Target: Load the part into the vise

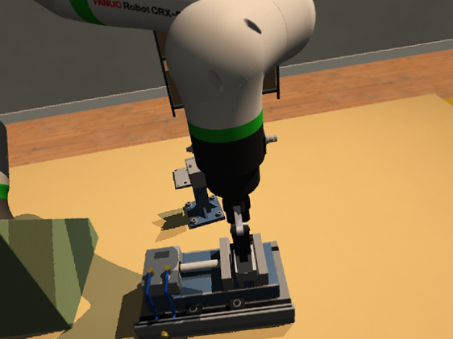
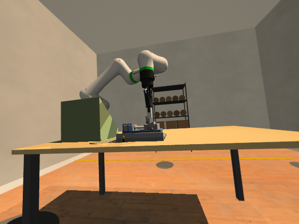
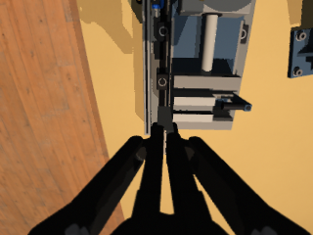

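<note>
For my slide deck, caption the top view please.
Shut gripper lowered between the open vise jaws, over the part.

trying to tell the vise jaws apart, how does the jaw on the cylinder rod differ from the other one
The moving jaw has the pale cylinder rod running into its outer face; the fixed jaw has no rod. The moving jaw stands on the air cylinder's side, the fixed jaw on the far side. The shut gripper is down in the gap between them, nearer the fixed jaw. Both are upright grey slabs, parallel and similar in height.
</note>
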